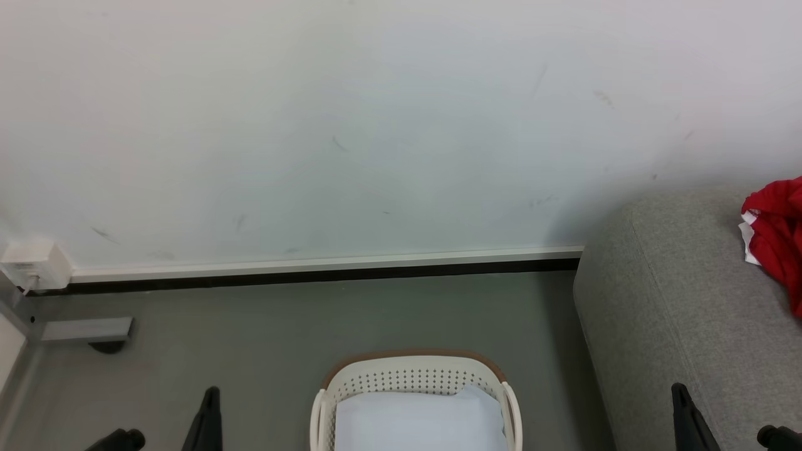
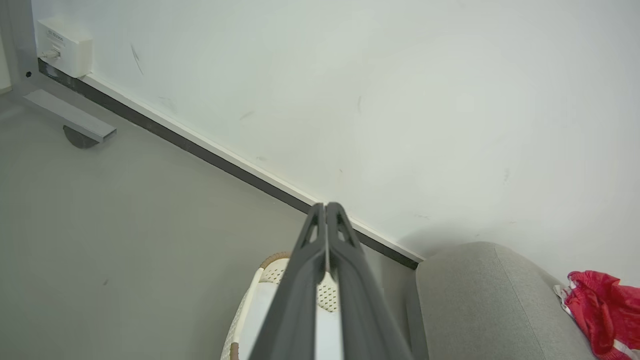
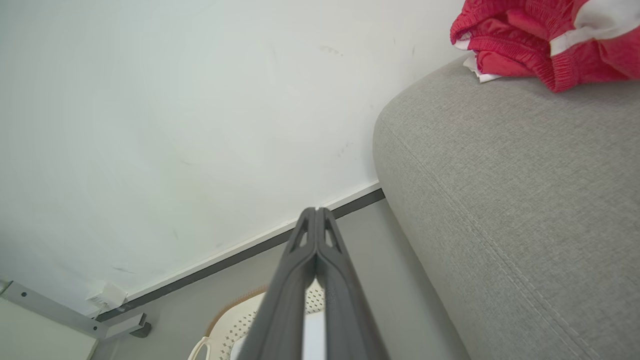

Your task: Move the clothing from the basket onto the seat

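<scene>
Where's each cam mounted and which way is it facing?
Head view: on the head, facing forward-down at wall, floor, basket, sofa; left tool, right tool at bottom corners.
Left wrist view: left wrist, looking along its shut tool over the basket to the wall.
Right wrist view: right wrist, along its shut tool, sofa alongside.
Shared: all show basket, sofa, red jersey.

Nothing can be read as a word or a number. The one piece of print is a short dark line of small lettering near the upper edge of the white box (image 2: 64, 46), which is fixed low on the wall (image 2: 400, 100). It appears in the left wrist view and is too small and blurred to make out. In the head view the box (image 1: 34, 264) has a faint greyish patch, like a label, on its front, and that is just as illegible.
</scene>
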Motion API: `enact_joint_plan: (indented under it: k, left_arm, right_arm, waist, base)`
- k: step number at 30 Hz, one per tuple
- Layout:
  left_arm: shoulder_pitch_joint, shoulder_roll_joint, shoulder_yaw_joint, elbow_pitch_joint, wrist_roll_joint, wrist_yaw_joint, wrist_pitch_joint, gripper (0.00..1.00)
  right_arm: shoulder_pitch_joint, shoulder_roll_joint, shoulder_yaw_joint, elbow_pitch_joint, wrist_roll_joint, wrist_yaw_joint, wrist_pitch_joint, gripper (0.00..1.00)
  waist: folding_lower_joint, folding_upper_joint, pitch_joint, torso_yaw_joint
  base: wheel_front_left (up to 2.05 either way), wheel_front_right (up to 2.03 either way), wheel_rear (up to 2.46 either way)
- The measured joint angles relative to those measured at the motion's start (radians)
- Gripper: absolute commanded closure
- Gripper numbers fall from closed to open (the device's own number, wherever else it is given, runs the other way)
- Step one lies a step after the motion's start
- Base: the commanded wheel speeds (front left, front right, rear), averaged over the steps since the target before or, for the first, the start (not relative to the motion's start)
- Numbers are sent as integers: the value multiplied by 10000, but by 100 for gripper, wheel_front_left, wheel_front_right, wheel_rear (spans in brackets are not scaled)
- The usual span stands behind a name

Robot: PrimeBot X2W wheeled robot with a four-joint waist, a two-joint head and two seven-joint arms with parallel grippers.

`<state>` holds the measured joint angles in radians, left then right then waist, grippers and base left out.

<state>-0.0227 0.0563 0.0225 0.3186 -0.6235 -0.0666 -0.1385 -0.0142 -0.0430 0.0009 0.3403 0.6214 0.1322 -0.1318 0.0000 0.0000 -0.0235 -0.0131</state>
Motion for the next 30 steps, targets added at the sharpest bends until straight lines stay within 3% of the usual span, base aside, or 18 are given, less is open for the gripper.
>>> enact_joint_plan:
  k: [30]
  left_arm:
    - [-305,-38,360,-556,-3990,12,1030,100]
  right_arm:
    - [-446,-12,-437,-316,3946,0,972,100]
  waist:
    - [0,0,66,38]
  base:
    - [0,0,0]
